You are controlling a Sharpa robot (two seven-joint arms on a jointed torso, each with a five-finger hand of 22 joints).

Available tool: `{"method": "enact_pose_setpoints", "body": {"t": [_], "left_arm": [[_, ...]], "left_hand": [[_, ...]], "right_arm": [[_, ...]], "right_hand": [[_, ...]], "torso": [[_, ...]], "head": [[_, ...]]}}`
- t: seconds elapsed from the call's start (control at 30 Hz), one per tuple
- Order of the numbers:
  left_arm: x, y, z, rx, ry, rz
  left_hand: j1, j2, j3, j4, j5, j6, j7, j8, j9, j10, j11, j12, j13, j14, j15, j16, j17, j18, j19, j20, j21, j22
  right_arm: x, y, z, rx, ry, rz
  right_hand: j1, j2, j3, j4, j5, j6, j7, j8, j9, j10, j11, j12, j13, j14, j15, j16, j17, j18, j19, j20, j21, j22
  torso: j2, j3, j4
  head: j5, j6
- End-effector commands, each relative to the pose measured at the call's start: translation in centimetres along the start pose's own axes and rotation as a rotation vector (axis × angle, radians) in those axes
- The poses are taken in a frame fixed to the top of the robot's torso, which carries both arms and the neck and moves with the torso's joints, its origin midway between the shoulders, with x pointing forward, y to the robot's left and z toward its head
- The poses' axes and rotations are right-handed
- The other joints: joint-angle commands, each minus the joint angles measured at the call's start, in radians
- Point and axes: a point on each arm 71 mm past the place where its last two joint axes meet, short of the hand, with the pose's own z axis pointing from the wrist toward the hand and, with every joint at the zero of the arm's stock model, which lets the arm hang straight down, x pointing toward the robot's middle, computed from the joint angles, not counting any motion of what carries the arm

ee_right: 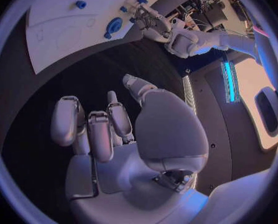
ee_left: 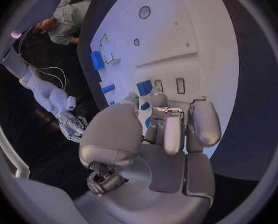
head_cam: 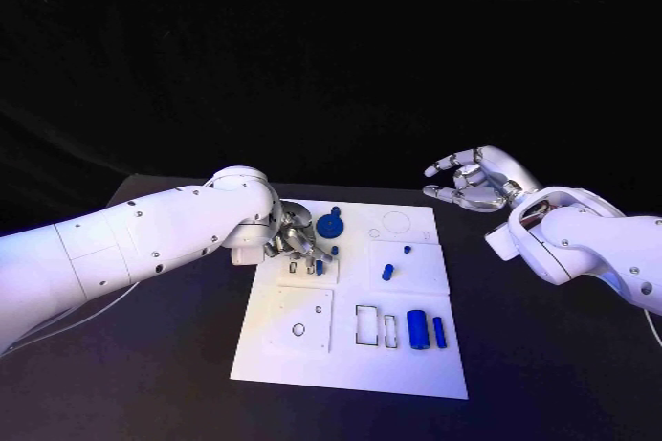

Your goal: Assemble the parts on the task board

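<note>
The white task board [head_cam: 414, 374] lies mid-table. My left hand [head_cam: 297, 238] hovers over its upper-left corner with fingers curled down, beside a round blue part [head_cam: 331, 226]. In the left wrist view a bit of blue [ee_left: 148, 121] peeks between the curled fingers [ee_left: 174, 129]; whether it is pinched or lies on the board [ee_left: 176, 45] I cannot tell. My right hand [head_cam: 474, 180] is raised off the board's upper-right corner, fingers apart, holding nothing. Small blue pieces [head_cam: 389, 271] lie mid-board, and two blue cylinders [head_cam: 417, 329] lie at its lower right.
Rectangular slots [head_cam: 370, 326] and a round hole [head_cam: 299, 331] mark the board's lower half. Black table [head_cam: 552, 364] surrounds the board on all sides. The right wrist view shows the round blue part [ee_right: 114, 25] and my left hand [ee_right: 152, 19] across the board [ee_right: 58, 30].
</note>
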Motion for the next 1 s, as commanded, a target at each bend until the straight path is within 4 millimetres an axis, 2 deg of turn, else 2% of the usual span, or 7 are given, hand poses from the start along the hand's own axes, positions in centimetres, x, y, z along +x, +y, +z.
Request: {"method": "enact_pose_setpoints", "body": {"t": [0.03,0.53,0.73,0.87,0.9,1.0], "left_arm": [[0.16,-0.39,-0.02,0.009,0.017,0.006],[0.33,-0.72,0.07,0.014,0.029,0.015],[0.42,-0.84,0.19,0.014,0.033,0.017],[0.47,-0.84,0.23,0.015,0.037,0.015],[0.48,-0.84,0.24,0.015,0.038,0.015],[0.51,-0.86,0.24,0.017,0.041,0.012]], "left_hand": [[0.009,0.002,0.006,0.002,-0.001,-0.007,0.002,0.002,0.001,-0.001,-0.002,0.006,0.0,0.074,-0.009,0.005,0.138,-0.017,0.008,0.002,0.004,0.001],[0.018,0.003,0.012,0.002,-0.001,-0.005,0.002,0.002,0.002,0.002,-0.003,0.009,0.003,0.075,-0.009,0.006,0.141,-0.017,0.009,0.002,0.006,0.004],[0.045,0.009,0.035,0.002,-0.001,-0.004,0.0,-0.001,0.003,0.003,-0.004,0.011,0.003,0.075,-0.01,0.008,0.142,-0.017,0.008,0.001,0.007,0.006],[0.089,0.01,0.072,-0.001,-0.001,-0.007,-0.002,-0.006,0.003,0.001,-0.006,0.008,-0.001,0.075,-0.013,0.008,0.142,-0.018,0.009,-0.001,0.009,0.009],[0.125,0.008,0.103,-0.007,-0.001,-0.008,-0.005,-0.01,0.003,-0.001,-0.009,0.008,-0.002,0.075,-0.015,0.008,0.142,-0.018,0.008,-0.002,0.009,0.01],[0.169,-0.01,0.165,-0.001,0.0,-0.007,-0.006,-0.016,0.002,-0.003,-0.01,0.006,-0.005,0.074,-0.017,0.008,0.141,-0.018,0.008,-0.005,0.01,0.012]], "right_arm": [[0.26,-0.02,0.01,0.0,0.022,-0.007],[0.37,-0.14,-0.01,0.005,0.027,-0.006],[0.4,-0.14,0.01,0.005,0.028,-0.006],[0.39,-0.17,0.01,0.006,0.028,-0.006],[0.39,-0.18,0.01,0.007,0.028,-0.006],[0.38,-0.21,0.02,0.008,0.028,-0.007]], "right_hand": [[-0.008,0.001,-0.001,0.002,0.005,0.004,0.0,0.006,0.001,0.001,-0.006,-0.004,0.0,0.06,-0.006,-0.005,0.069,0.009,-0.004,-0.006,-0.005,-0.001],[-0.01,0.0,-0.002,0.004,0.006,0.004,0.0,0.007,0.0,0.0,-0.006,-0.006,-0.002,0.06,-0.006,-0.005,0.067,0.009,-0.006,-0.006,-0.008,-0.003],[-0.01,0.0,-0.002,0.004,0.006,0.004,0.0,0.007,0.0,0.0,-0.006,-0.006,-0.002,0.06,-0.006,-0.005,0.067,0.009,-0.006,-0.006,-0.008,-0.003],[-0.01,0.0,-0.002,0.004,0.006,0.004,0.0,0.007,0.0,0.0,-0.006,-0.006,-0.002,0.06,-0.006,-0.005,0.067,0.009,-0.006,-0.006,-0.008,-0.003],[-0.01,0.0,-0.002,0.004,0.006,0.004,0.0,0.007,0.0,0.0,-0.006,-0.006,-0.002,0.06,-0.006,-0.005,0.067,0.009,-0.006,-0.006,-0.008,-0.003],[-0.01,0.0,-0.002,0.004,0.006,0.004,0.0,0.007,0.0,0.0,-0.006,-0.006,-0.002,0.06,-0.006,-0.005,0.067,0.009,-0.006,-0.006,-0.008,-0.003]], "torso": [[0.001,-0.0005,0.0009],[0.002,-0.0012,0.002],[0.004,-0.0018,0.002],[0.003,-0.0016,0.0025],[0.003,-0.0015,0.0028],[0.003,-0.0014,0.0032]], "head": [[0.0,0.0],[-0.002,-0.002],[-0.003,-0.003],[-0.004,-0.005],[-0.004,-0.006],[-0.004,-0.007]]}}
